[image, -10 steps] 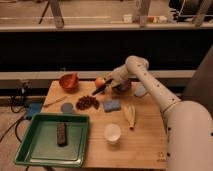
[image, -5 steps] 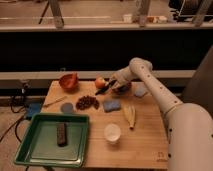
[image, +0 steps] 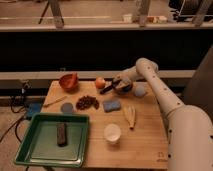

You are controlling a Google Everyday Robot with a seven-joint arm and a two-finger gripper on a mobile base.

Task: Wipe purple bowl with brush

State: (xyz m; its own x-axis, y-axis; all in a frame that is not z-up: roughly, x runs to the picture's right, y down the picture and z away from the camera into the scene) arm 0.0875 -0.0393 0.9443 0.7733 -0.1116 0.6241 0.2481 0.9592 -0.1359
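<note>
In the camera view I had the gripper (image: 118,83) right over the purple bowl (image: 127,89), which sat near the far edge of the wooden table (image: 145,142), and its jaws were pinching one end of the brush (image: 108,88). The brush slanted away from the bowl, leftward and toward the camera, its dark free end out over bare wood. I couldn't tell whether any part of it touched the bowl. The white arm (image: 146,67) came in from the right of the bowl and bent down onto it. Just right of the bowl sat a pale blue-grey round thing (image: 140,90). Left of the bowl, past the brush's free end, was an orange fruit (image: 100,82), and farther left the orange-red bowl (image: 68,81). In front of the bowl and a little left lay a blue sponge (image: 111,105). Left of that came a dark heap of small pieces (image: 87,102), a grey disc (image: 67,107) and a pale wooden stick (image: 55,101). Almost straight in front of the bowl lay a pale yellow banana-like thing (image: 130,116), with a white cup (image: 112,133) nearer the camera. Well away from the bowl, front left, sat the green tray (image: 37,145), with a dark bar (image: 61,134) lying inside it.
</note>
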